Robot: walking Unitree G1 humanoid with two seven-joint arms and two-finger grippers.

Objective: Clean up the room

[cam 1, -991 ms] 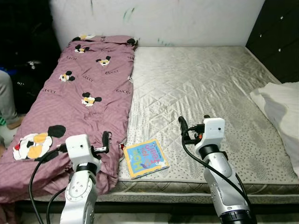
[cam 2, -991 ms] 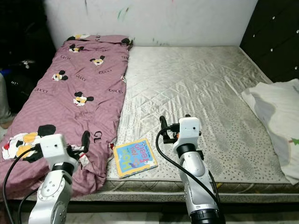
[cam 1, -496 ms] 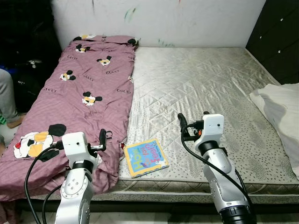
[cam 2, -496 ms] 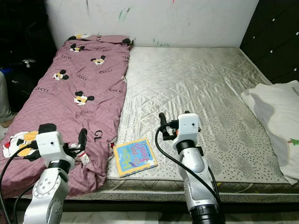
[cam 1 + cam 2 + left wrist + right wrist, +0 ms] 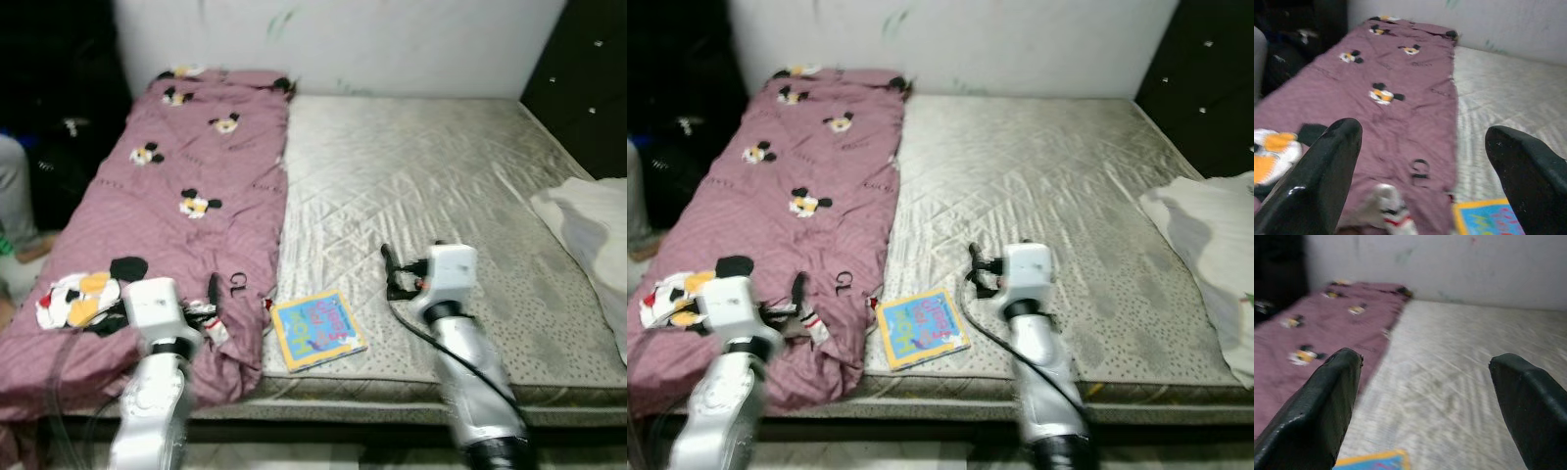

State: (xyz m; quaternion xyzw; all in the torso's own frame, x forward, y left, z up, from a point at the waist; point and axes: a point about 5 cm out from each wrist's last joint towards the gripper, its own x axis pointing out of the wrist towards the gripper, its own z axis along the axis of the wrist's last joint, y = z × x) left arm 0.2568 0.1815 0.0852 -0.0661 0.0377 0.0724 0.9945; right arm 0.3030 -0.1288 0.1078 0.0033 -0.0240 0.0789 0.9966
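Approach step: left gripper (image 5: 1420, 161) and right gripper (image 5: 1425, 396) are hovering spread apart, empty; next, likely reaching for book (image 5: 317, 329) at lower centre of the bed (image 5: 431, 186).

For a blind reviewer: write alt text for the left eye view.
A bare grey quilted mattress carries a purple cartoon-mouse blanket along its left side and a colourful children's book near the front edge. The robot's left gripper and right gripper are raised over that edge; white bedding lies right.
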